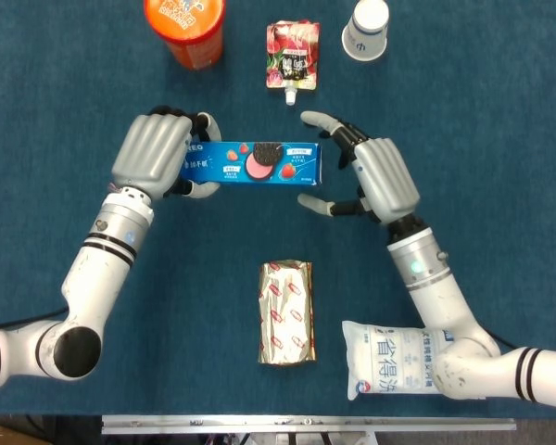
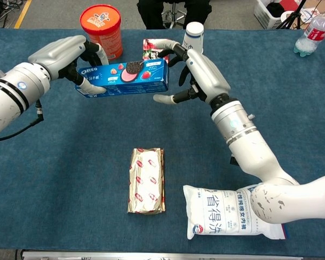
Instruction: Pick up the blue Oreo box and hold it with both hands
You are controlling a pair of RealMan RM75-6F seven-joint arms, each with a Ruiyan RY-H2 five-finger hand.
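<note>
The blue Oreo box (image 1: 259,165) (image 2: 127,77) hangs level above the blue table, its printed face up. My left hand (image 1: 153,153) (image 2: 65,51) grips its left end, fingers on its far side and thumb on its near side. My right hand (image 1: 375,176) (image 2: 200,73) is at the box's right end with fingers spread. One finger reaches to the far side of the end and the thumb to its near side, with a small gap still showing to the box. Nothing is in the right hand.
An orange tub (image 1: 185,28), a red pouch (image 1: 292,51) and a white cup (image 1: 366,28) stand at the far edge. A gold foil pack (image 1: 285,311) lies mid-table. A white bag (image 1: 398,357) lies under my right forearm. A water bottle (image 2: 314,32) is far right.
</note>
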